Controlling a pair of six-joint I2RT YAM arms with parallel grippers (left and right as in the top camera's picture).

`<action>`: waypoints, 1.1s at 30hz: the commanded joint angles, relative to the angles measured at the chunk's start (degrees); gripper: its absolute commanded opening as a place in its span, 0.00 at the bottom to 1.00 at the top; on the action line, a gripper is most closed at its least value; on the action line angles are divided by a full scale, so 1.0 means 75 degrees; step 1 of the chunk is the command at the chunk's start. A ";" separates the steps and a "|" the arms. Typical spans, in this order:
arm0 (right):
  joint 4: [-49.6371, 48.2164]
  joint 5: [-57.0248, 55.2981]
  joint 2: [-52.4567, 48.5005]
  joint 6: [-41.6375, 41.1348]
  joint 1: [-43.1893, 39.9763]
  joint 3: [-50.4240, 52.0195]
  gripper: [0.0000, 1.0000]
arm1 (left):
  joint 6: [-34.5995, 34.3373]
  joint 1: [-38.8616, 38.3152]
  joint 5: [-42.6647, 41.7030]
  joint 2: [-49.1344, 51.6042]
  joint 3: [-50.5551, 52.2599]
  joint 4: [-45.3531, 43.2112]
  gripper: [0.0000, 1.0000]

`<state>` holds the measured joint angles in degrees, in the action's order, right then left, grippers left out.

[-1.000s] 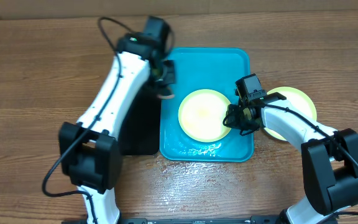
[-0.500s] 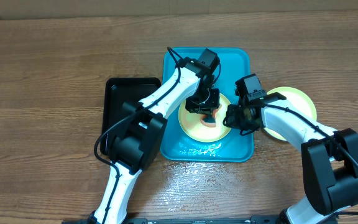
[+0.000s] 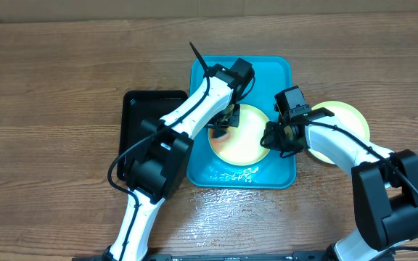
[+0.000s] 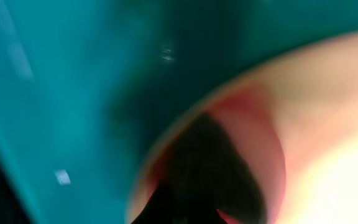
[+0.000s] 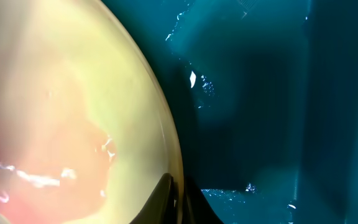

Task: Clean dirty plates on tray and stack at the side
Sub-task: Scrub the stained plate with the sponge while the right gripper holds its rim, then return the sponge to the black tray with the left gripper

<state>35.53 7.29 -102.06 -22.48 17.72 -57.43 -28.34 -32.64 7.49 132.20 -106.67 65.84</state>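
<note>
One plate [image 3: 249, 141]: on tray [image 3: 274, 72], my right tool [image 3: 268, 139] pinching its rim.
Left tool [image 3: 223, 125]: shifted from centre to left edge; grip unreadable.
Meaning: scrubbing underway.

The overhead camera looks straight down from high above the table [image 3: 49, 87], taking in the whole scene. Each wrist camera faces down from very close, the left one blurred. All three views share the rim of the plate [image 3: 249, 138] and the floor of the tray [image 3: 274, 80] beside it.
</note>
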 commanded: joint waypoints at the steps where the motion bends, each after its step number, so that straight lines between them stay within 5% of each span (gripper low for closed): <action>1: 0.0105 -0.0536 -0.0254 0.0102 -0.0020 0.0178 0.05 | 0.0122 0.0114 0.1480 0.0041 -0.0006 0.0032 0.04; 5: 0.0105 -0.0536 -0.0254 0.0102 -0.0020 0.0178 0.05 | 0.0137 0.0102 0.0790 0.0041 -0.0006 0.0061 0.04; 12: 0.0105 -0.0536 -0.0254 0.0102 -0.0020 0.0178 0.05 | 0.0583 -0.0009 -0.3975 0.0128 0.0114 -0.0417 0.04; 15: 0.0128 -0.0536 -0.0254 0.0102 -0.0020 0.0178 0.05 | 0.0580 -0.0137 -0.4642 0.0166 0.0172 -0.0557 0.04; 23: 0.0160 -0.0536 -0.0254 0.0102 -0.0020 0.0178 0.05 | 0.0752 -0.0315 -0.4538 0.0166 0.0178 -0.0192 0.04; 33: 0.0160 -0.0536 -0.0254 0.0102 -0.0020 0.0178 0.05 | 0.0256 0.0169 -0.1425 0.0149 0.0131 0.0804 0.04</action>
<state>35.64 7.33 -102.06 -22.48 17.72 -57.43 -24.27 -33.50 -14.41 132.35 -106.00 70.72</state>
